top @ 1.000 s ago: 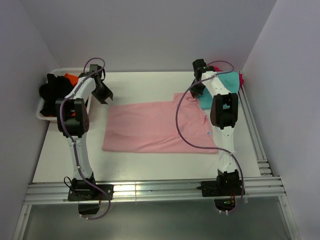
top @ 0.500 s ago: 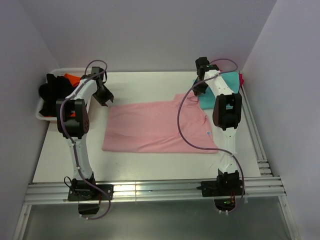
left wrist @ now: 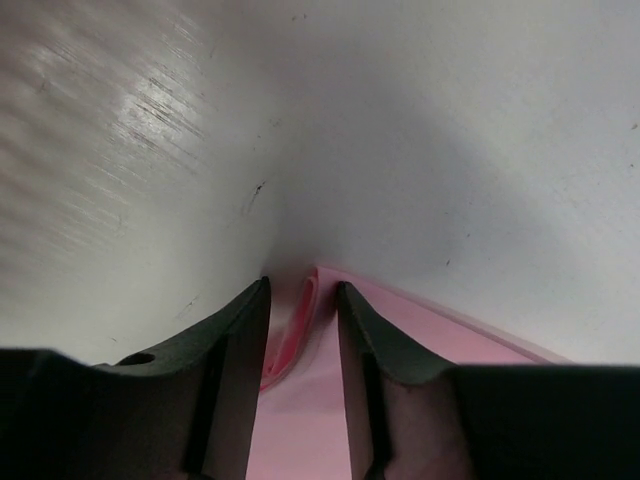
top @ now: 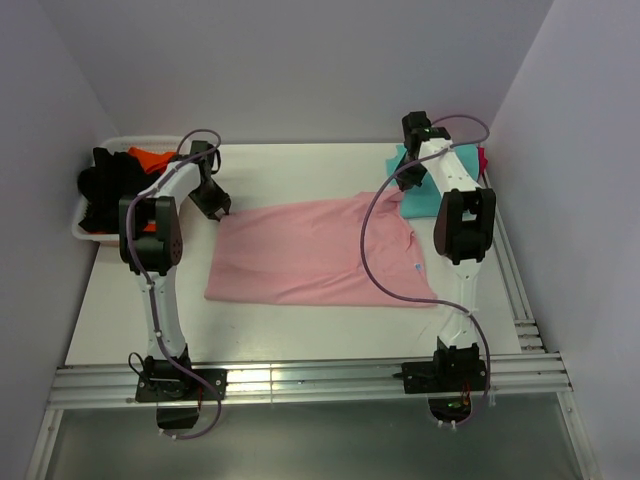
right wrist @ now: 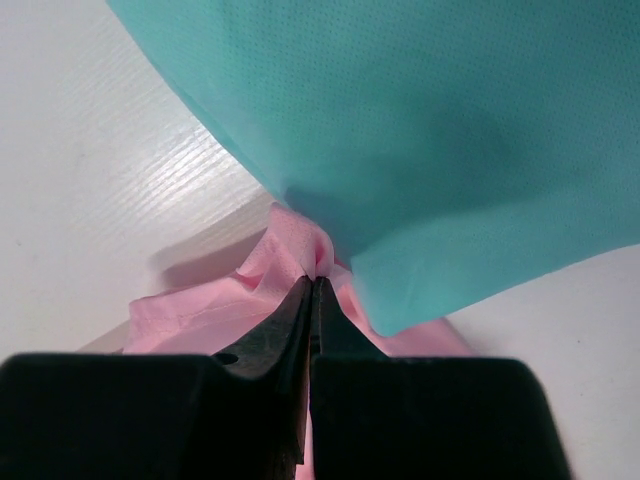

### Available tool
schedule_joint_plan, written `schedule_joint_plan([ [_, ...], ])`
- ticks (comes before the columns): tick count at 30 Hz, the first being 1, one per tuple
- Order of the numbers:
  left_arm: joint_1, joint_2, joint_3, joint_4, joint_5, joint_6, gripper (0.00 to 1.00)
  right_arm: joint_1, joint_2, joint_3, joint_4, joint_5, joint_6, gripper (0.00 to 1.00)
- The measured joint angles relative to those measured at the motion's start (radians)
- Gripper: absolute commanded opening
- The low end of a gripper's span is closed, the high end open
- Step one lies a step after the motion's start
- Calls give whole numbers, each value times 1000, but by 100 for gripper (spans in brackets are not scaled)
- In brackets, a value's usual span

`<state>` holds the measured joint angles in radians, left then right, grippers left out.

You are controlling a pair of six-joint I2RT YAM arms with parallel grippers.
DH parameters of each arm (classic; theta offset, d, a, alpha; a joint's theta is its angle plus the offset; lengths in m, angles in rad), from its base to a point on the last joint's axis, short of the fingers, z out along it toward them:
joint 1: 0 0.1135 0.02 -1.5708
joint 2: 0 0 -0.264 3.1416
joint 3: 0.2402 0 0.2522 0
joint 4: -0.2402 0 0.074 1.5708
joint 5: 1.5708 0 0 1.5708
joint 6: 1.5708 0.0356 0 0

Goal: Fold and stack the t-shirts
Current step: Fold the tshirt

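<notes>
Pink shirt (top: 310, 255) cloth is bunched at the tips of the right pincer (right wrist: 313, 282), whose jaws are pressed together on a small puckered fold of it; just beyond the tips that fold stands in front of the edge of the teal shirt (right wrist: 450, 120), which fills the upper part of the right wrist view; from above, the right pincer (top: 404, 186) sits at the pink shirt's far right corner, and the corner is drawn up to a point against the teal shirt (top: 399, 160). The left pincer (left wrist: 300, 292) stands narrowly parted, its dark fingers (left wrist: 240, 340) one on each side of the pink shirt's rolled hem; a gap shows beside the cloth, so nothing is clamped there; from above, the left pincer (top: 222, 211) is low over the far left corner. Between the two pincers the pink shirt lies spread flat across the middle of the white surface (top: 300, 170), long side running left to right. The teal shirt lies at the far right of the surface, partly under the right arm; a sliver of magenta cloth (top: 482, 157) shows just behind it. At the far left a white basket (top: 84, 232) holds a black shirt (top: 100, 185) and an orange shirt (top: 150, 157).
</notes>
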<state>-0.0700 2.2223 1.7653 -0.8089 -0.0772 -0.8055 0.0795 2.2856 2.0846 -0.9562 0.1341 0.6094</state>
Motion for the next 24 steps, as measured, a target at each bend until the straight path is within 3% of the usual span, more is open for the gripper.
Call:
schedule_joint_plan([
  [3, -2, 0, -1, 0, -5, -1, 34, -4, 0, -9, 1, 0, -3, 0],
  [12, -8, 23, 44, -16, -6, -27, 0, -4, -12, -45, -2, -6, -6, 0],
  [24, -8, 34, 82, -27, -13, -27, 0, 1, -45, -37, -3, -26, -8, 0],
])
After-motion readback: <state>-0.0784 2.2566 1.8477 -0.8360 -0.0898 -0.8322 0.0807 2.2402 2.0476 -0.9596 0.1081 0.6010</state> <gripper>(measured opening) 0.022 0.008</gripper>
